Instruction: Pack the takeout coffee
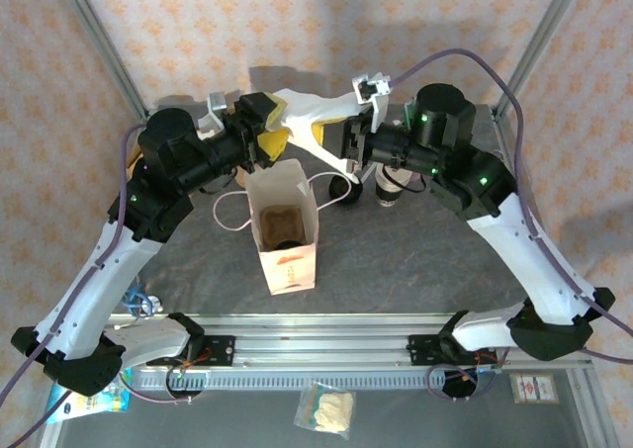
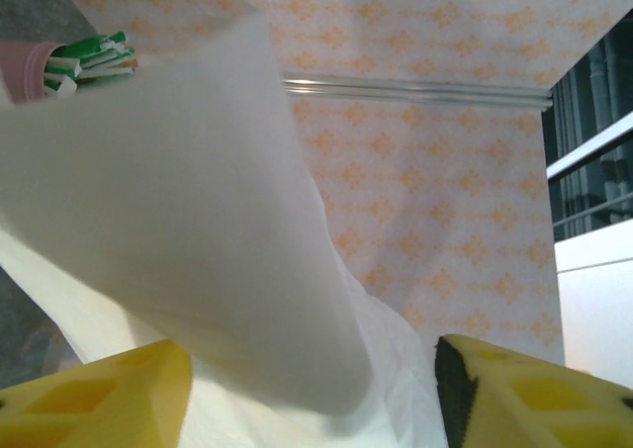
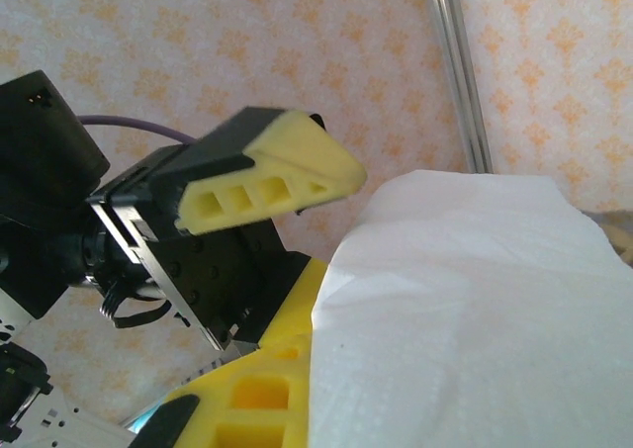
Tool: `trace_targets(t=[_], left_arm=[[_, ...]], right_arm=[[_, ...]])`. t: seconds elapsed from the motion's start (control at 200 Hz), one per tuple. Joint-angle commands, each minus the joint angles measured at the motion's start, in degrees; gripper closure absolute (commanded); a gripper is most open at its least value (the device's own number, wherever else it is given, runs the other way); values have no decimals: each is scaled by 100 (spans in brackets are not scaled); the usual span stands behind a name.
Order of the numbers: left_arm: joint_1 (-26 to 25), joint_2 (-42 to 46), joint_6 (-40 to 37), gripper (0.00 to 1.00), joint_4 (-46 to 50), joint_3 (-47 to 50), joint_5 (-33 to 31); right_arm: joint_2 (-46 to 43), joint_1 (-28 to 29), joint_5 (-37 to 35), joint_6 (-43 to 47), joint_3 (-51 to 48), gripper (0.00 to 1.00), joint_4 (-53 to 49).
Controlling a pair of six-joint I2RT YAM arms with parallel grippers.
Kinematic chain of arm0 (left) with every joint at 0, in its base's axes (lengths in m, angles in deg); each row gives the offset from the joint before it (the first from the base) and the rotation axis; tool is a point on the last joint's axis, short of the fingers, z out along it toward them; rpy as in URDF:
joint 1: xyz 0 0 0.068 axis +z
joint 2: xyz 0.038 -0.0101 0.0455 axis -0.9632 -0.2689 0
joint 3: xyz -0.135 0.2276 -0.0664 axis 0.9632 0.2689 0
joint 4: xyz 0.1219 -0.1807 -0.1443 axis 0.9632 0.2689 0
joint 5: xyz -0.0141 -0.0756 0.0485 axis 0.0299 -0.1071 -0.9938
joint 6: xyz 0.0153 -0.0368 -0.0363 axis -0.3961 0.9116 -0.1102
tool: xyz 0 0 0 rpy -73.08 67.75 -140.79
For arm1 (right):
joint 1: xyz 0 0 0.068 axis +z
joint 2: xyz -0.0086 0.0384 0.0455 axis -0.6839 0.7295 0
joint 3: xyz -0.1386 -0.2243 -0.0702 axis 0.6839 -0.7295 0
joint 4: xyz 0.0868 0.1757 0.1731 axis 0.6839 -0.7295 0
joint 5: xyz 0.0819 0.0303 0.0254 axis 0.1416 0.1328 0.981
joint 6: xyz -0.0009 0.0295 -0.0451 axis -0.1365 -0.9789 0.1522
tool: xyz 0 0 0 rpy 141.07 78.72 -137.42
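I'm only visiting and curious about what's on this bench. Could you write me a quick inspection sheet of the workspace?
Surface: grey tabletop, with aluminium rails at the near edge.
Job's things: coffee cup, partly hidden under the right arm; open white paper bag standing mid-table with a brown tray inside.
Clutter: pink cup of straws; small packet on the near ledge.
Grippers: left gripper open, with a white napkin draped between its fingers; right gripper against the same napkin, grip unclear.
Cables: purple cables along both arms.
Surroundings: peach patterned backdrop and metal frame posts.
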Motion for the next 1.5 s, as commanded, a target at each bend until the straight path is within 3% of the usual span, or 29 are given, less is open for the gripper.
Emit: trace_targets(t=[0.0, 0.205, 0.4, 0.5, 0.601, 0.716, 0.811, 1.011, 1.496], left_arm=[[-22, 56, -42, 46, -150, -44, -161], [-16, -3, -95, 77, -93, -121, -239], [-12, 86, -178, 100, 35, -31, -398], [80, 136, -520, 100, 312, -72, -593], [340, 93, -1263, 100, 843, -354, -677], [548, -148, -2258, 100, 1616, -921, -721], [549, -543, -3181, 100, 2400, -1636, -807], [339, -1000, -4498, 100, 3499, -2627, -1156], [16, -258, -6266, 100, 3143, -1449, -1021]], right_arm=[[-169, 23, -148, 143, -56, 100, 312], [-215, 22, -231, 160, -132, 97, 299], [-350, 22, -575, 176, -145, 69, 195], [-575, 22, -1071, 141, -154, 54, 83], [-936, 21, -2069, -1, -214, 38, -83], [-1307, 21, -3484, -296, -300, 32, -379], [-1538, 22, -4143, -475, -408, 29, -472], [-1770, 21, -4389, -547, -711, 26, -217], [-1662, 21, -4372, -628, -909, 22, -53]])
